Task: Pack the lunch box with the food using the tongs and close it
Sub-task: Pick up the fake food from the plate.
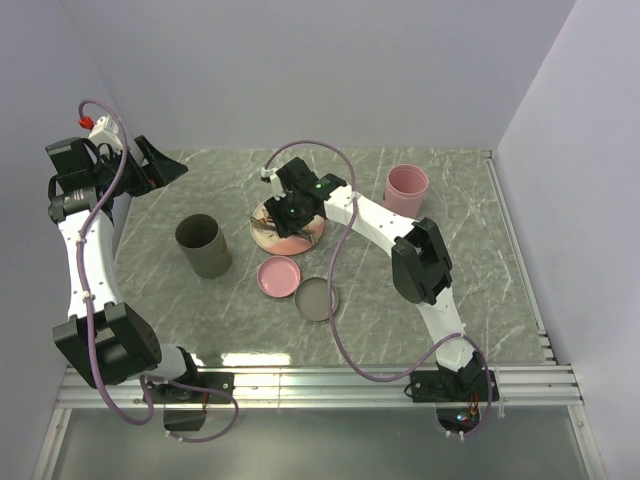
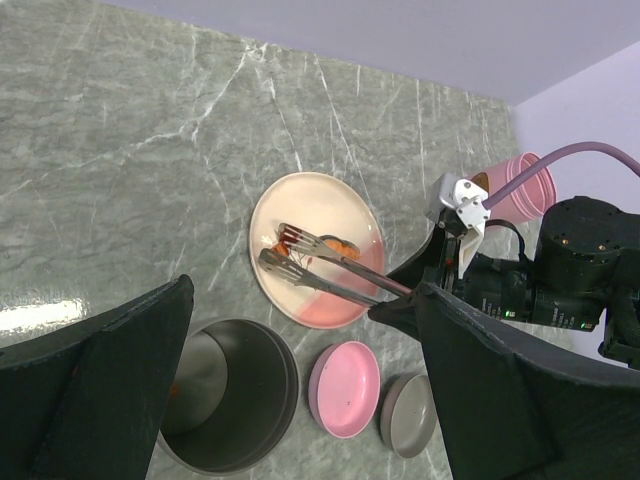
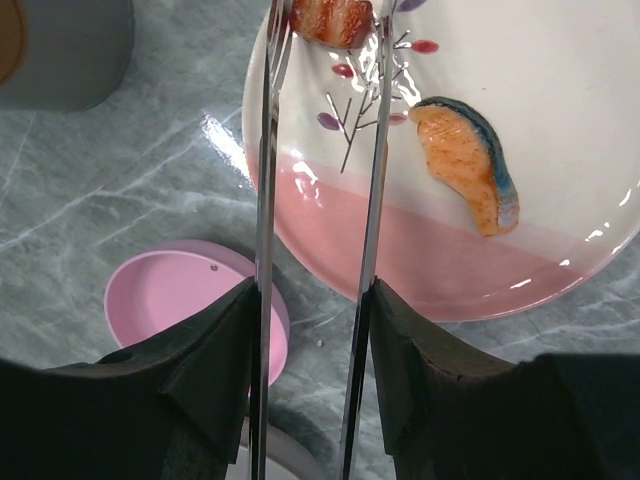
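Note:
My right gripper point(image 3: 312, 300) is shut on the silver tongs point(image 3: 266, 150), one thin arm against each finger. It is low over the pink-and-cream plate point(image 3: 450, 270). An orange-brown chunk point(image 3: 332, 20) lies on the plate between the tongs' tips; whether it is pinched I cannot tell. A salmon-like piece point(image 3: 468, 165) lies to the right of the tongs. The grey round lunch box point(image 1: 205, 245) stands open left of the plate point(image 1: 288, 222), with its grey lid point(image 1: 316, 298) on the table. My left gripper point(image 1: 162, 168) hangs open, high at the far left, holding nothing.
A pink lid point(image 1: 279, 276) lies next to the grey lid, in front of the plate. A pink cup point(image 1: 406, 188) stands at the back right. From the left wrist, the grey box point(image 2: 225, 395) is below and the tongs point(image 2: 320, 272) cross the plate point(image 2: 330, 205).

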Motion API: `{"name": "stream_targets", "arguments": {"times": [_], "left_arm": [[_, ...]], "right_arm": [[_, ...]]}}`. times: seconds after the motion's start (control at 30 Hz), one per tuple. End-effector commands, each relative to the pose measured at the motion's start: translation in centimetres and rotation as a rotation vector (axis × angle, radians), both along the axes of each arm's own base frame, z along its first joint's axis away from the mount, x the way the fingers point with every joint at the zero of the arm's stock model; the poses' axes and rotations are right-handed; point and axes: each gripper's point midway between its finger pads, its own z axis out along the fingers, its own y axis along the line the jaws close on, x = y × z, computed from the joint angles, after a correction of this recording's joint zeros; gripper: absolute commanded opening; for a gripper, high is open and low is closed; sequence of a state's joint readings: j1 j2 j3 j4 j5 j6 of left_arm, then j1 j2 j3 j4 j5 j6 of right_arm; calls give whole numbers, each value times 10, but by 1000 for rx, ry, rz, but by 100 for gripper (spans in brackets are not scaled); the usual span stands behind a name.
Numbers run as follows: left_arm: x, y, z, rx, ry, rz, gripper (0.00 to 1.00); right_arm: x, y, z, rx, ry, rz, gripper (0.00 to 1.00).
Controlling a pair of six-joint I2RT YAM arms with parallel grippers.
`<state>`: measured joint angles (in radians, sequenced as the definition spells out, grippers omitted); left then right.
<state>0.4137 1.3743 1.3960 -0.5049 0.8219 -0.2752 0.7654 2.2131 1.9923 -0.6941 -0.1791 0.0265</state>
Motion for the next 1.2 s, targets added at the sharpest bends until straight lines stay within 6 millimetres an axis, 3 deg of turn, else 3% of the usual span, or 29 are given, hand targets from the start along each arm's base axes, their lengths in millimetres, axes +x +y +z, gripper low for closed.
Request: {"name": "stream_targets", "arguments": {"times": [0.0,0.23,0.37,0.57,0.73,1.0,1.17], "left_arm": [[3,1,7,11,-35,-8,99],[5,2,7,4,-33,-11,99],[6,2,9,7,-34,-12,99],[7,2,12,7,-34,-14,99],[7,3,15,12,-40,-11,99],[7,3,18,10,-42,-8,99],[6,2,17,3,-42,-5,99]], "right_arm": [[11,1,25,29,-70,-31,52],[11,-1,28,29,-72,-31,49],[10,-1,39,57,-71,-33,46],[12,-11,67,99,-89,-45,43],[12,-27,103,150,-124,-55,43],[-22,-31,163,268,-146,29,43],[-49,-16,180,287,-148,107,43]]}}
